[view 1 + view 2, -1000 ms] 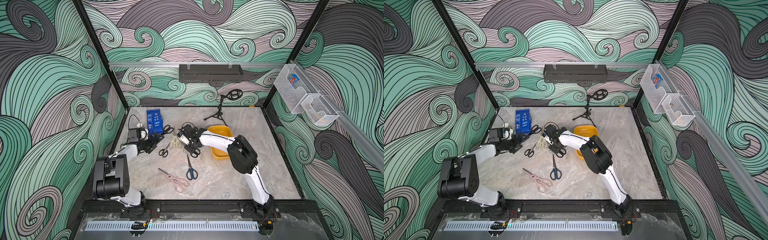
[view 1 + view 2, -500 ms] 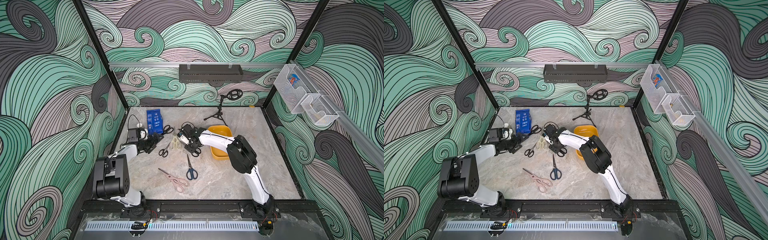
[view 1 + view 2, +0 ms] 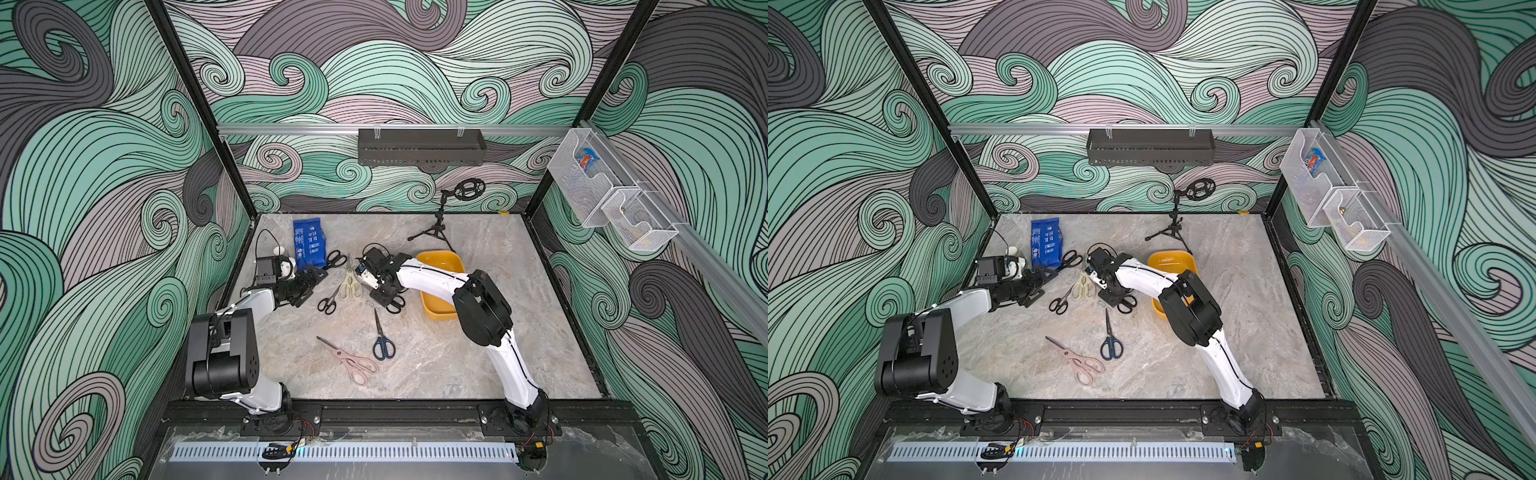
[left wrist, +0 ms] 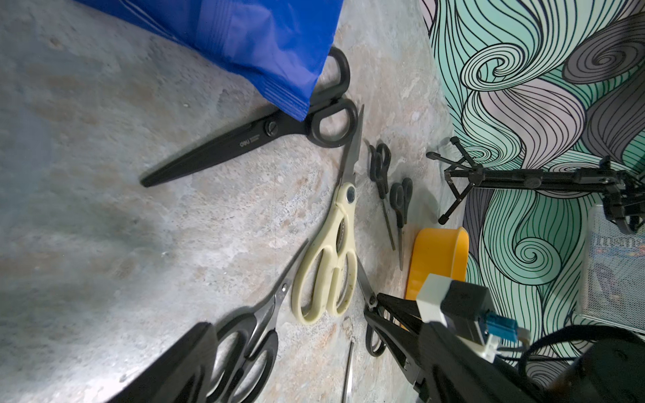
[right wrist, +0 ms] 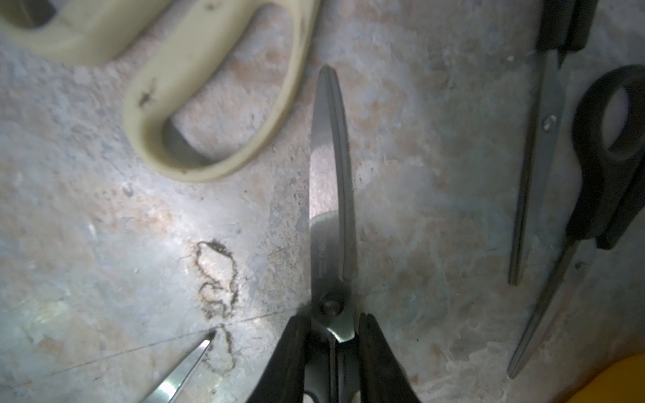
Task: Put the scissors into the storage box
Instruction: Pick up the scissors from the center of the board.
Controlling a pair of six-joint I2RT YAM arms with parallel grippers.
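Marble tabletop (image 3: 415,365): your right gripper (image 5: 333,319) pinches the black-handled scissors (image 5: 331,209) at their pivot, just beside the storage box (image 3: 440,312) and outside it. Your left gripper (image 3: 311,284), farther from that box, stands spread wide.

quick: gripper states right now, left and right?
Left gripper: open, holding nothing.
Right gripper: fingers closed on the black-handled scissors, just behind the pivot.
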